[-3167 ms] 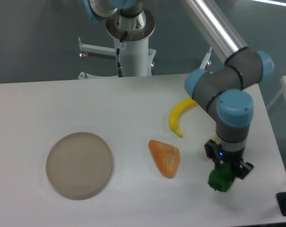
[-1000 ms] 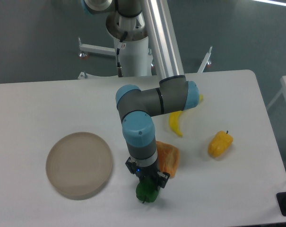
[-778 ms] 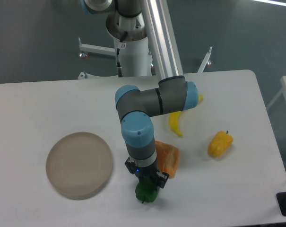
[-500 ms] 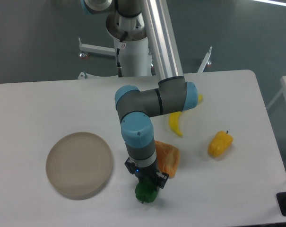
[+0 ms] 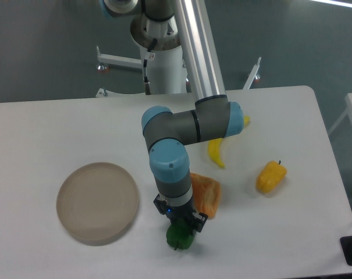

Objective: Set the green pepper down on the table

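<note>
The green pepper point(image 5: 179, 236) is clamped between the gripper point(image 5: 180, 225) fingers, low over the table point(image 5: 42, 122) near edge.

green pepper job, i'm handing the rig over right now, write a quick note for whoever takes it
Gripper: pointing straight down, shut on the green pepper.
Green pepper: low over the table near the front edge, between the round plate and the orange wedge; whether it touches the surface cannot be told.
Elsewhere: yellow pepper to the right, banana behind the arm.
Done: pepper brought to a free spot.
Left: set it down if needed, open the gripper, lift away.
</note>
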